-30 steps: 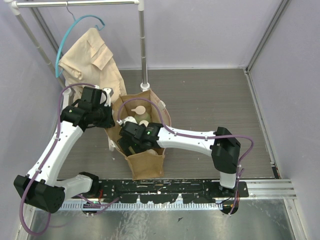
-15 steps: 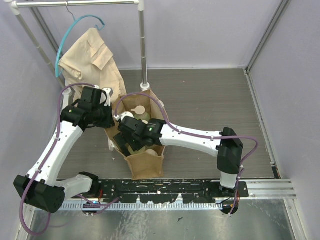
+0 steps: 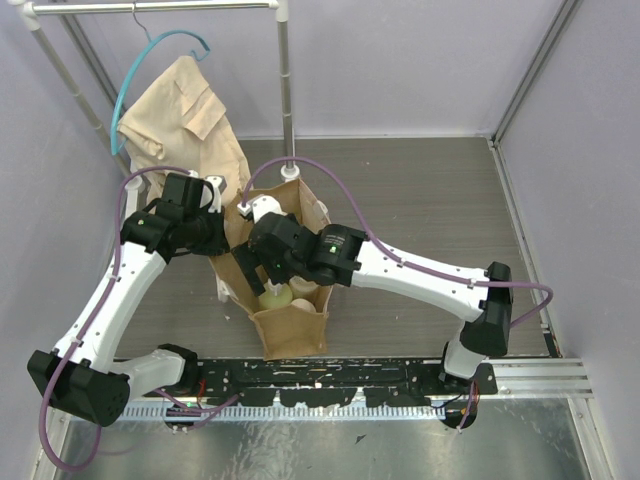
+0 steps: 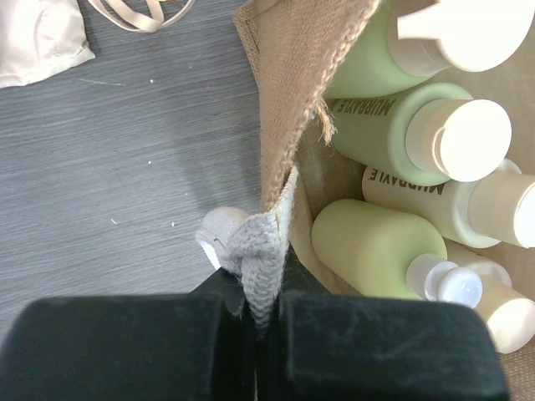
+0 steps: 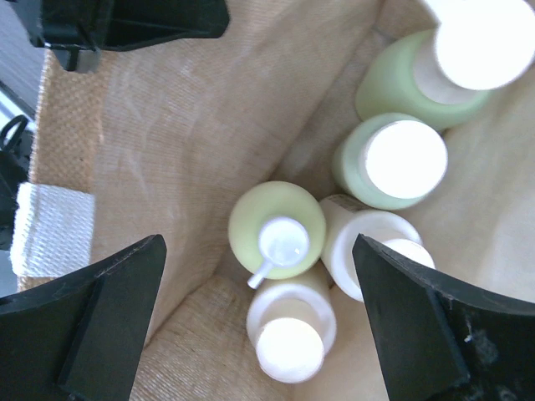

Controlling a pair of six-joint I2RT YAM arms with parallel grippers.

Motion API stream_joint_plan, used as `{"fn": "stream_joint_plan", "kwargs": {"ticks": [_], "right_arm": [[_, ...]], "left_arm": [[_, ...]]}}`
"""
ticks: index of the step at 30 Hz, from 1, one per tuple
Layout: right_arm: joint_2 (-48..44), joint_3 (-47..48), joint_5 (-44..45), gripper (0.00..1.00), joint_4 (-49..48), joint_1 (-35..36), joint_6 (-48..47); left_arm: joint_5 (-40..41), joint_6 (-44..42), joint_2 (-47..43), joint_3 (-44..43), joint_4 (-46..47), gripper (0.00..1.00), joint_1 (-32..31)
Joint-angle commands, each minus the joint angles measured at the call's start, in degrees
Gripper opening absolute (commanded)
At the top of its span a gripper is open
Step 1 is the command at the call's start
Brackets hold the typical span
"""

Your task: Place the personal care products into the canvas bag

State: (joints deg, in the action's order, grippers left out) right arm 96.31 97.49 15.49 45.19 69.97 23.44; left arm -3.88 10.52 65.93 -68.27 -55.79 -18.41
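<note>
The tan canvas bag (image 3: 290, 335) stands open between my arms. My left gripper (image 3: 222, 240) is shut on its whitish strap handle (image 4: 261, 251) at the left rim (image 4: 292, 75). My right gripper (image 3: 265, 265) hangs open and empty over the bag's mouth, its jaws wide apart (image 5: 267, 322). Inside the bag (image 5: 167, 150) stand three green bottles, two with pump tops (image 5: 276, 230) and one capped (image 5: 393, 159) (image 5: 435, 67). Two beige bottles (image 5: 292, 334) (image 5: 368, 246) stand beside them. The left wrist view also shows the bottles (image 4: 393, 138). Three of them show in the top view (image 3: 275, 297).
A beige shirt (image 3: 180, 120) on a teal hanger hangs from a rack at the back left, its pole (image 3: 287, 90) just behind the bag. The black mounting rail (image 3: 350, 375) runs along the near edge. Purple walls close in the left, back and right.
My right gripper has risen from inside the bag and shifted toward the far side, the arm stretching out. The left gripper keeps hold of the handle and has not moved.
</note>
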Motion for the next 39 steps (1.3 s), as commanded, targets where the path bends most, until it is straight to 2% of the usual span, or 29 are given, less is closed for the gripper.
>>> {"fn": "stream_joint_plan", "kwargs": {"ticks": [1,9,13,15,21,26,30,35,39], "right_arm": [[-7.1,-0.3,7.1,1.00,0.9,-0.6,-0.7],[-23.0,-8.2,16.0,1.00,-4.2,-1.0,-1.6],[-27.6,-9.9,24.4,1.00,1.5,-1.6,-0.7],[-29.1,-10.5,28.7,1.00,5.0,-2.0,0.2],[-34.1,-13.3,36.5,1.00,14.1,-6.7,3.7],[-38.6,-19.0,31.4,1.00,12.8,-15.5,0.5],[-39.7,-24.0,25.8,1.00,8.9,-22.8,-3.5],[-36.9,-29.4,17.4,1.00,0.9,-31.6,-9.1],[-32.9,-32.1,7.2,1.00,-6.8,-42.3,-13.7]], "left_arm": [[2.0,-0.2,-2.2,-3.6,3.5,0.01,0.6],[2.1,-0.2,-1.8,-3.7,3.5,0.06,0.5],[2.2,0.0,-1.9,-3.8,3.6,0.18,0.6],[2.5,0.0,-2.0,-3.8,3.6,0.32,0.5],[4.0,0.2,-2.6,-5.0,3.3,1.00,0.6],[5.6,1.1,-3.7,-7.0,2.4,0.98,0.6],[10.6,2.9,-7.5,-7.1,1.9,0.98,0.5],[17.6,1.3,-12.0,-5.5,3.1,0.98,0.6],[17.6,0.6,-10.7,-6.9,2.2,0.98,0.5]]}}
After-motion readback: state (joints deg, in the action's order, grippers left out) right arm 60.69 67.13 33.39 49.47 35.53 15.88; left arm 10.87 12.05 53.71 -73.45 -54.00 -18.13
